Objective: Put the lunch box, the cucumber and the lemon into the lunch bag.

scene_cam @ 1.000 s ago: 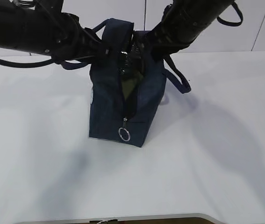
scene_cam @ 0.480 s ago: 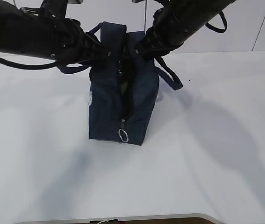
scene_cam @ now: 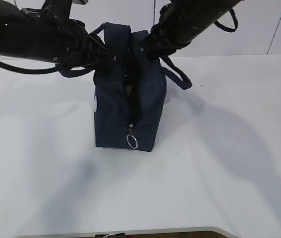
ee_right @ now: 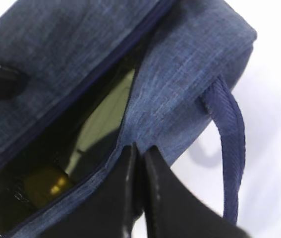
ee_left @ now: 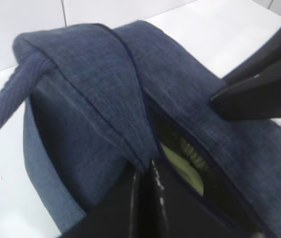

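The navy lunch bag [scene_cam: 130,109] stands upright mid-table with its top slit partly open. My left gripper [scene_cam: 111,55] is shut on the left edge of the bag's mouth, seen pinched in the left wrist view [ee_left: 144,171]. My right gripper [scene_cam: 146,47] is just opening on the right edge [ee_right: 138,151]. Inside the bag I see the lunch box's pale green lid [ee_right: 103,124] and the yellow lemon [ee_right: 46,186] beside it. The lid also shows in the left wrist view [ee_left: 185,168], with something dark and bumpy, perhaps the cucumber [ee_left: 192,148], above it.
The zipper's metal ring pull [scene_cam: 132,142] hangs low on the bag's front end. One loop handle [scene_cam: 177,74] droops on the right side, another [ee_left: 11,106] on the left. The white table [scene_cam: 219,173] lies all round the bag, with a white wall behind.
The right gripper has drawn the two top edges closer together. The bag's mouth is narrower, and less of the green inside shows from the front.
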`<state>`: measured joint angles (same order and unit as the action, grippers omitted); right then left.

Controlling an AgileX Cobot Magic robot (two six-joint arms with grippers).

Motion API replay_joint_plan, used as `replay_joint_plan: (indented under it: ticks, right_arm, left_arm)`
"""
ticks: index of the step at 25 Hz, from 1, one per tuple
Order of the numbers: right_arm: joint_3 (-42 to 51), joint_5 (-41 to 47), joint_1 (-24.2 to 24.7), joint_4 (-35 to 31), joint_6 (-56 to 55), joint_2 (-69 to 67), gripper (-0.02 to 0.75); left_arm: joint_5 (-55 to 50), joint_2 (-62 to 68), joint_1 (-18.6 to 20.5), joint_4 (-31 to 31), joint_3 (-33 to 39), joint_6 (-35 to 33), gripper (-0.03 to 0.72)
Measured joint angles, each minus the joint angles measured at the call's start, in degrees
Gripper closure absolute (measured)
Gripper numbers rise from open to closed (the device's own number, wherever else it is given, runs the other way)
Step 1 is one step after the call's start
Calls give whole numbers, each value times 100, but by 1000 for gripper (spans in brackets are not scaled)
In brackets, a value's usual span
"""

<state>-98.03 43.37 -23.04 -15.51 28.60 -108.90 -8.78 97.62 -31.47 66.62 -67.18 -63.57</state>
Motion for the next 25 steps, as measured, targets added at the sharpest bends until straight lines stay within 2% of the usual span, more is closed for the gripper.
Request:
replay_joint_plan:
  ticks: [5, 7, 12, 15, 20, 25]
  right_arm:
    - [-504, 472, 0, -41, 37, 0, 445]
    - [-734, 789, 0, -41, 47, 0, 407]
    - [-1074, 1527, 0, -74, 87, 13, 388]
    - [-983, 1766, 0, -339, 300, 81, 385]
    - [-264, 1556, 0, -1050, 697, 506, 384]
    - [715, 1151, 0, -1262, 1030, 1170, 384]
  left_arm:
    - [0, 0, 0, -14, 0, 0, 703]
    - [0, 0, 0, -14, 0, 0, 703]
    - [0, 0, 0, -14, 0, 0, 703]
    - [0, 0, 0, -19, 0, 0, 703]
    - [0, 105, 0, -19, 0, 0, 703]
    - [0, 107, 0, -19, 0, 0, 703]
